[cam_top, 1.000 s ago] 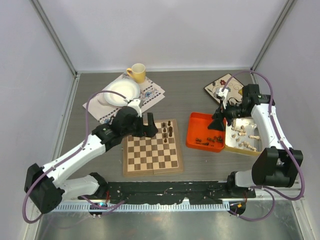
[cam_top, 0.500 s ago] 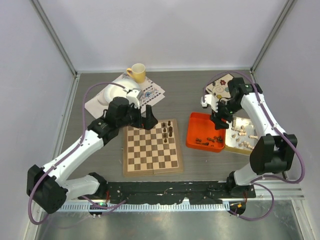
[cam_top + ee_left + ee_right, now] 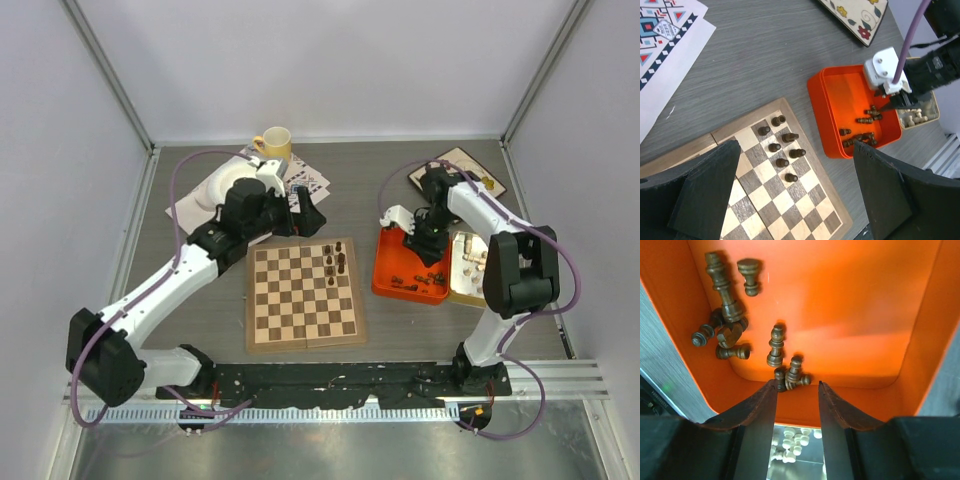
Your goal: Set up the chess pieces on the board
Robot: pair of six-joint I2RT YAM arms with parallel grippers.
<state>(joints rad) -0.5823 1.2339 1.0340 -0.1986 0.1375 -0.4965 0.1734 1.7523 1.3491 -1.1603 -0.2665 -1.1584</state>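
Chess pieces [image 3: 775,352] lie in orange tray [image 3: 850,315] beneath right gripper [image 3: 796,386].

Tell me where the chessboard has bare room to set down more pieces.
The board is bare down its left side and across the near half. Its far right corner is crowded with dark pieces; the orange tray is cluttered at its near end too.

Nothing legible anywhere: no words, labels, brands or numbers. Only coloured geometric print on the paper mat [image 3: 662,27], no lettering.
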